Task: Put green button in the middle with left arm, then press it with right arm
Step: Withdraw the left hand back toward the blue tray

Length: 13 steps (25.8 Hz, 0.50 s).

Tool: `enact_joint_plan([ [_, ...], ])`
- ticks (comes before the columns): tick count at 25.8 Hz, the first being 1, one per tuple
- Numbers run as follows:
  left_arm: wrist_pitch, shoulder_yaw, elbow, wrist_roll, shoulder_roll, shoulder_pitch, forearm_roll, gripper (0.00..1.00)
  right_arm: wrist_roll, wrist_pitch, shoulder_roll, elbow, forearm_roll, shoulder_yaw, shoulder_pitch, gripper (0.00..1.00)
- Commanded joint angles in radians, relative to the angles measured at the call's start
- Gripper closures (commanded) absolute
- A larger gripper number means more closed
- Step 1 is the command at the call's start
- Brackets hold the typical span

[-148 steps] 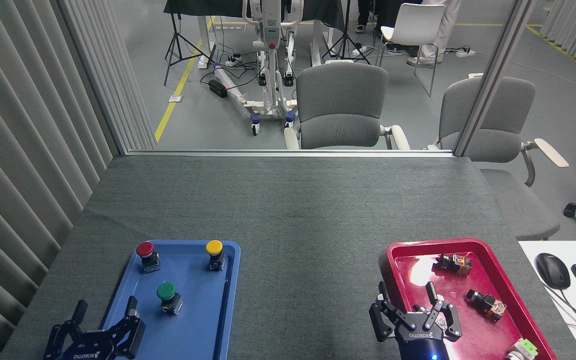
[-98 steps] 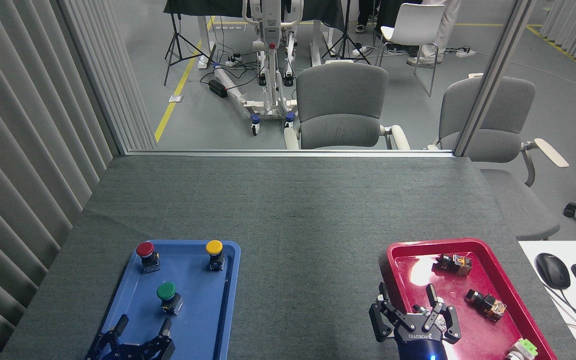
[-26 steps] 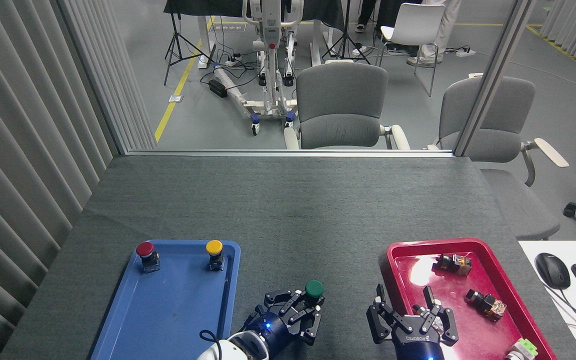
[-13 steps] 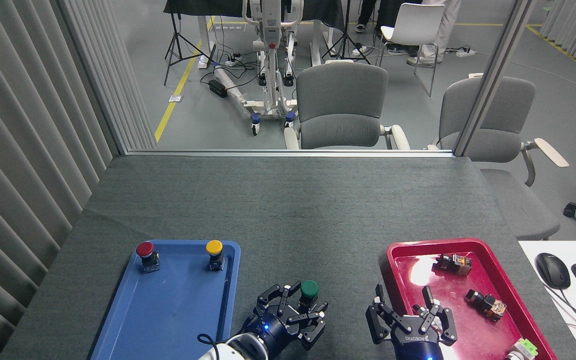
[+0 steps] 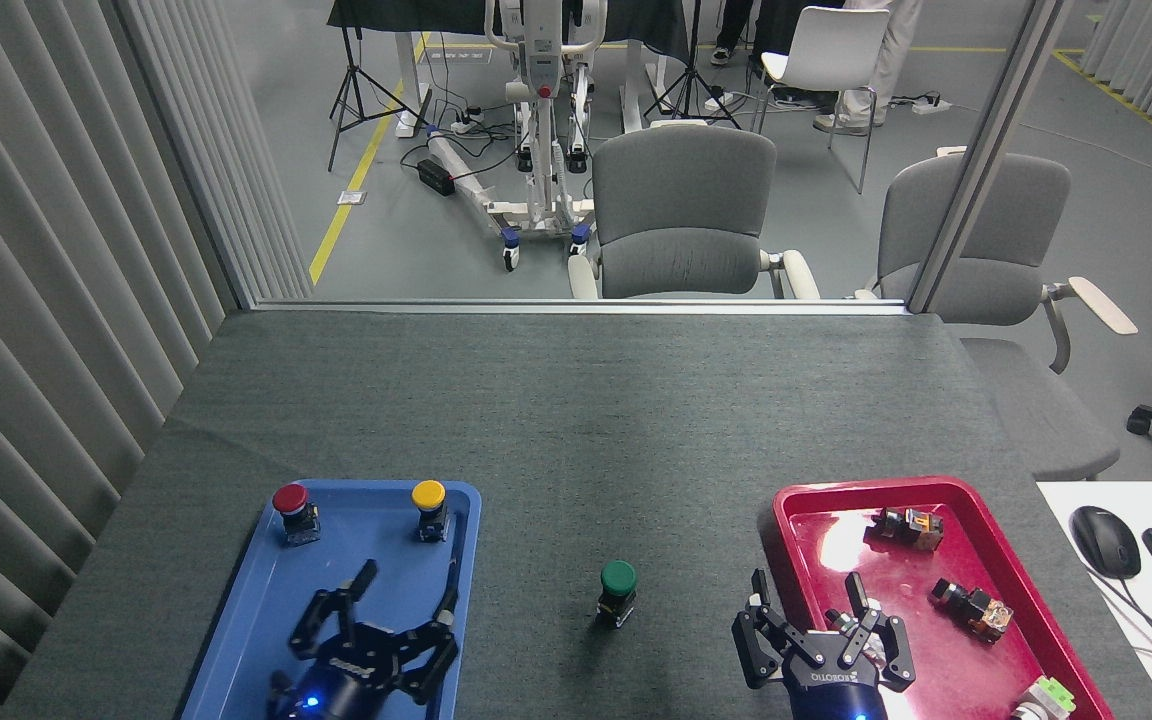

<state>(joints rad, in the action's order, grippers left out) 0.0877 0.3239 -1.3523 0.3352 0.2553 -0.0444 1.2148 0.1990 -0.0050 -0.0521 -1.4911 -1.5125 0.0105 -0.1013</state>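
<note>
Green button (image 5: 618, 580) stands upright on the bare counter (image 5: 576, 430). Both sets of fingers are spread, holding nothing; right gripper (image 5: 816, 625) should descend squarely onto the cap, left gripper (image 5: 376, 630) clear.

A wall of pale grey vertical ribbed panels (image 5: 46, 300) runs along the left side and turns toward an aluminium-framed glass partition (image 5: 576, 305) behind the table. A slanted silver metal post (image 5: 981, 160) rises at the right of that partition. Beyond it lies a smooth grey floor (image 5: 1126, 170) marked with yellow tape lines (image 5: 351, 185). Two grey upholstered office chairs with pale armrests stand just behind the glass, one near the centre (image 5: 684, 215) and one further right (image 5: 986, 250). Farther back are a white plastic chair (image 5: 829, 50), a black tripod stand (image 5: 361, 85), a white wheeled metal frame (image 5: 541, 130) and loose black cables (image 5: 466, 120) on the floor. Light is even and diffuse.
</note>
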Motion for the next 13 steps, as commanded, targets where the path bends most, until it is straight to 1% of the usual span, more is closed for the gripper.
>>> enact_joint_plan([
  [1, 0.004, -0.186, -0.027, 0.001, 0.005, 0.064, 0.055, 0.01, -0.001, -0.001, -0.002, 0.000, 0.000, 0.002, -0.005, 0.01],
  [3, 0.012, -0.295, -0.025, -0.008, -0.025, 0.086, 0.158, 0.01, -0.001, -0.001, -0.006, 0.000, 0.000, 0.002, -0.008, 0.01],
  [5, 0.046, -0.370, -0.022, -0.013, -0.036, 0.094, 0.212, 0.01, -0.001, -0.003, -0.011, 0.000, 0.000, 0.002, -0.006, 0.01],
  [7, 0.119, -0.422, -0.024, -0.018, -0.045, 0.095, 0.209, 0.01, -0.001, -0.016, -0.011, 0.000, 0.000, 0.003, 0.000, 0.04],
  [8, 0.158, -0.454, -0.028, -0.033, -0.056, 0.097, 0.203, 0.01, -0.001, -0.032, -0.012, 0.000, 0.000, 0.003, 0.002, 0.08],
  [10, 0.211, -0.499, -0.056, -0.105, -0.079, 0.117, 0.167, 0.01, -0.001, -0.072, -0.017, 0.002, -0.002, 0.008, 0.011, 0.16],
  [11, 0.218, -0.506, -0.082, -0.154, -0.085, 0.129, 0.150, 0.01, -0.001, -0.096, -0.015, 0.002, -0.003, 0.012, 0.018, 0.25],
  [13, 0.210, -0.513, -0.122, -0.200, -0.084, 0.152, 0.135, 0.01, -0.001, -0.142, -0.017, 0.002, -0.005, 0.051, 0.026, 0.52],
])
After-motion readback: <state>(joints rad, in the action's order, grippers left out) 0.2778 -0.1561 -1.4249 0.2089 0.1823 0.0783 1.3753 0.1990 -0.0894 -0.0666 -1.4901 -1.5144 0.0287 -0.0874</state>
